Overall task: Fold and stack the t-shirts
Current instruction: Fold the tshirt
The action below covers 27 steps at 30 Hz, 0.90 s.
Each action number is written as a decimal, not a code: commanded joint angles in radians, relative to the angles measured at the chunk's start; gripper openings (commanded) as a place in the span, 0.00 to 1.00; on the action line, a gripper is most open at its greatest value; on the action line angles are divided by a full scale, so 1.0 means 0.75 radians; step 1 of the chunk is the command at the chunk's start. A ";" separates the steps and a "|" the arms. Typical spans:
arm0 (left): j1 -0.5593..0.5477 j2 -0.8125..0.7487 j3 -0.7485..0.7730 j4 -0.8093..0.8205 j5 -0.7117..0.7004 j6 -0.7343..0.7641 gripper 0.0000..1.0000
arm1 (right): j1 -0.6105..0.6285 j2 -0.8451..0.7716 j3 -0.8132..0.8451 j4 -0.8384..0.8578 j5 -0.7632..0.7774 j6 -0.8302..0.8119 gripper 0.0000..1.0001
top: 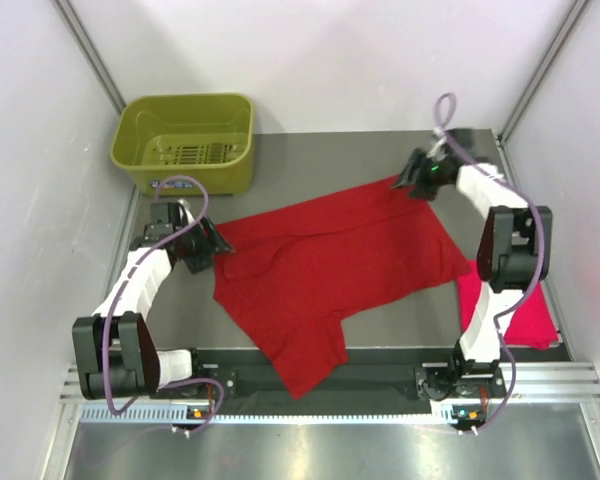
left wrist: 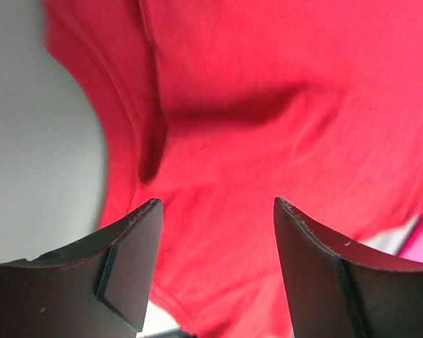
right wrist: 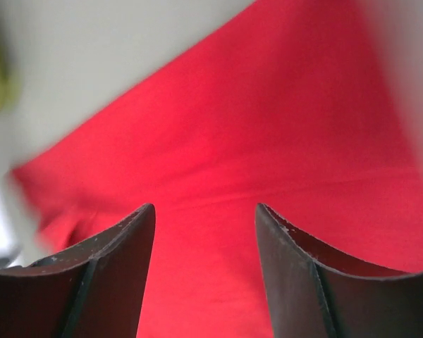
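A deep red t-shirt (top: 330, 265) lies spread across the middle of the table, one part hanging over the near edge. My left gripper (top: 218, 243) is open at the shirt's left edge, near the collar; in the left wrist view the cloth (left wrist: 268, 105) fills the space beyond the gripper (left wrist: 217, 204). My right gripper (top: 405, 180) is open at the shirt's far right corner; the right wrist view shows the cloth (right wrist: 254, 141) beyond the gripper (right wrist: 204, 211). A brighter pinkish red t-shirt (top: 520, 318) lies at the right edge, partly hidden by my right arm.
An olive-green plastic basket (top: 185, 140) stands at the far left corner. White walls close in the table on the left, right and back. The metal rail with the arm bases (top: 330, 385) runs along the near edge.
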 commanded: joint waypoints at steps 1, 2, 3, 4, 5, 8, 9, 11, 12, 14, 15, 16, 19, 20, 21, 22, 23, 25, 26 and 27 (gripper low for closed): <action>-0.010 -0.016 -0.068 -0.013 0.174 0.021 0.69 | 0.270 -0.107 -0.209 0.328 -0.391 0.140 0.59; -0.012 0.006 -0.066 -0.024 0.176 0.023 0.69 | 0.390 -0.129 -0.269 0.414 -0.422 0.187 0.60; -0.010 0.015 -0.066 -0.030 0.158 0.021 0.69 | 0.452 -0.158 -0.383 0.619 -0.441 0.242 0.59; -0.012 0.025 -0.064 -0.040 0.138 0.021 0.69 | 0.507 -0.164 -0.430 0.700 -0.447 0.346 0.59; -0.010 0.047 -0.060 -0.034 0.127 0.019 0.67 | 0.609 -0.166 -0.467 0.766 -0.439 0.389 0.56; -0.010 0.092 -0.052 -0.005 0.115 0.025 0.61 | 0.771 -0.142 -0.551 0.965 -0.412 0.514 0.38; -0.010 0.109 -0.048 -0.001 0.103 0.025 0.60 | 0.802 -0.107 -0.535 0.971 -0.430 0.525 0.30; -0.010 0.162 -0.034 0.011 0.101 0.023 0.60 | 0.871 -0.077 -0.511 0.926 -0.429 0.508 0.29; -0.010 0.178 -0.028 0.011 0.095 0.025 0.60 | 0.886 -0.064 -0.509 0.926 -0.410 0.504 0.29; -0.012 0.209 -0.026 0.031 0.058 0.025 0.63 | 0.915 -0.046 -0.515 0.944 -0.406 0.516 0.29; -0.012 0.215 -0.026 0.042 0.050 0.027 0.63 | 0.921 -0.040 -0.511 0.946 -0.406 0.521 0.29; -0.010 0.225 -0.028 0.058 0.060 0.027 0.64 | 0.927 -0.035 -0.509 0.948 -0.404 0.527 0.29; -0.010 0.268 -0.017 0.093 0.086 0.027 0.60 | 0.941 -0.021 -0.511 0.957 -0.390 0.539 0.29; -0.010 0.289 -0.009 0.101 0.107 0.031 0.56 | 0.947 -0.009 -0.513 0.957 -0.386 0.541 0.29; -0.010 0.299 -0.001 0.109 0.115 0.033 0.47 | 0.948 -0.001 -0.515 0.959 -0.384 0.553 0.29; -0.010 0.311 0.009 0.107 0.109 0.031 0.40 | 0.948 0.003 -0.519 0.969 -0.386 0.561 0.29; -0.010 0.330 0.034 0.107 0.097 0.035 0.33 | 0.952 0.016 -0.523 0.983 -0.390 0.570 0.29; -0.010 0.352 0.062 0.097 0.084 0.037 0.13 | 0.956 0.030 -0.529 1.014 -0.394 0.598 0.29; -0.010 0.375 0.103 0.091 0.074 0.043 0.02 | 0.962 0.046 -0.529 1.018 -0.392 0.604 0.29; -0.010 0.385 0.122 0.083 0.060 0.045 0.00 | 0.964 0.056 -0.521 1.020 -0.388 0.613 0.29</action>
